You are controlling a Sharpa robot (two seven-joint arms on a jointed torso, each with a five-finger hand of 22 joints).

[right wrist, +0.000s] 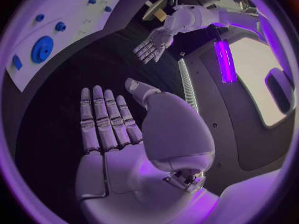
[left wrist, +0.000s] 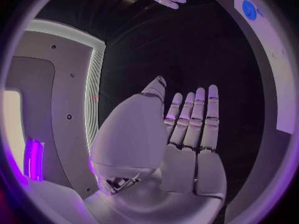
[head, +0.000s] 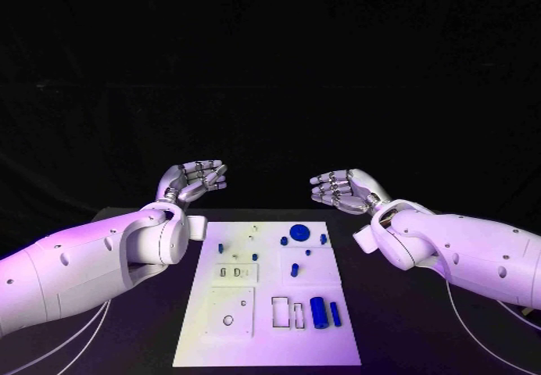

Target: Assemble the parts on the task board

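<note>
The white task board (head: 270, 344) lies in the middle of the black table. Blue parts sit on it: a round disc (head: 299, 232) at the far end, small pegs (head: 294, 269) in the middle, two cylinders (head: 319, 312) near the front right. My left hand (head: 194, 180) hangs raised beyond the board's far left corner, palm toward me, fingers apart, holding nothing. My right hand (head: 344, 188) is raised beyond the far right corner, likewise open and empty. The left wrist view shows the left hand (left wrist: 187, 129) with fingers straight; the right wrist view shows the right hand (right wrist: 109, 124) flat, and the blue disc (right wrist: 42, 49).
Rectangular cut-outs (head: 282, 310) and a small plate with slots (head: 236, 273) mark the board's near half. Black table (head: 406, 328) lies bare on either side of the board. Both white forearms flank the board's far end.
</note>
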